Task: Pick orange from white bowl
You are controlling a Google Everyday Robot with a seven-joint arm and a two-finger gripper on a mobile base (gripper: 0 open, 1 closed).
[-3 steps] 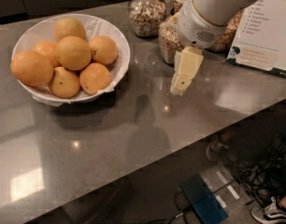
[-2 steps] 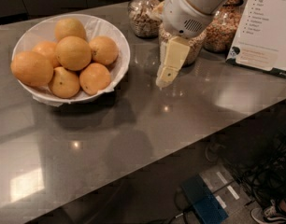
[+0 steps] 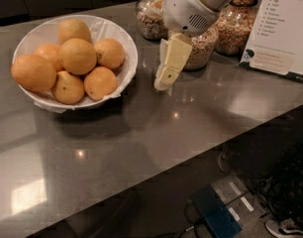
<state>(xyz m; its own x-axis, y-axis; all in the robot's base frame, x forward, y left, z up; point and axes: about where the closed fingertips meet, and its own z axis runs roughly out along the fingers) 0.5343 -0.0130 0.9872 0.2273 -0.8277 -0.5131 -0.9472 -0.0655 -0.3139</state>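
Seven fruits, white bowl [image 3: 127, 68] upper left — gripper [image 3: 162, 82] beside it, open.
Clipping the rim could spill the orange [image 3: 109, 52] — a low sideways approach would.

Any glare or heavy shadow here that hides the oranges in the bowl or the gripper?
Camera view: glare patches lie on the countertop at lower left and at right, none on the fruit; the white bowl casts a soft shadow toward the camera; the oranges are evenly lit; the gripper hangs just right of the bowl, pale against the glass jars.
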